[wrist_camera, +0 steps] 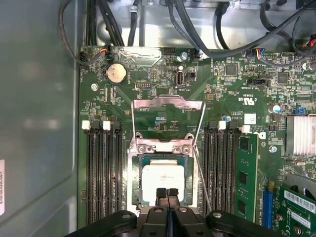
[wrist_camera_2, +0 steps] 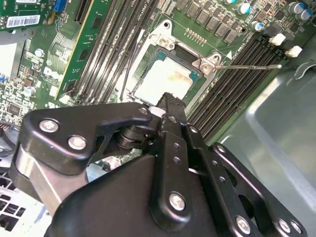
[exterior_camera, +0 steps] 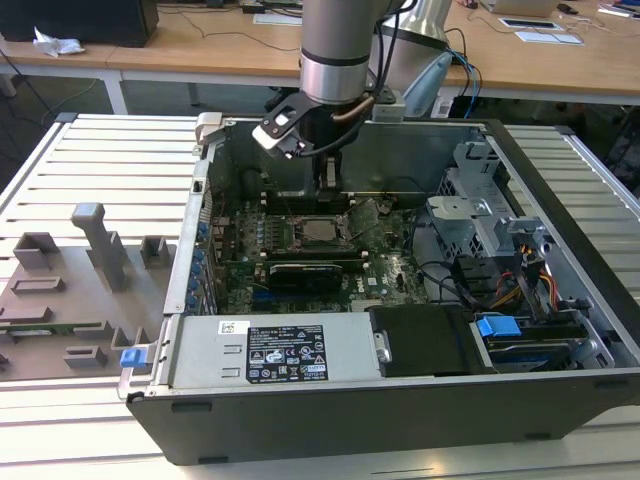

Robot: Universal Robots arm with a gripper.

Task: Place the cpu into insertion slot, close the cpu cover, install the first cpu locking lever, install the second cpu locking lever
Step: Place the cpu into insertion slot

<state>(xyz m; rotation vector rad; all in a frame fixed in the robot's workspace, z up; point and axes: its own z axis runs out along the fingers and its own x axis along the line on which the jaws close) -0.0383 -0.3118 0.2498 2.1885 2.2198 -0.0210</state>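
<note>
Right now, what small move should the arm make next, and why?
Probably sideways to the raised cover, to push it down. The cpu already lies in the socket with the cover still open, the shut gripper hangs over it holding nothing, and the lever looks unlatched.

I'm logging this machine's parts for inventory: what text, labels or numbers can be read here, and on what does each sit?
Nothing can be quoted with confidence.
white sticker on the power supply: print too small to read.
barcode sticker on the green card: too small to read.
white lettering on the motherboard: too small to read.
edge sticker on the case wall: cut off, unreadable.
</note>
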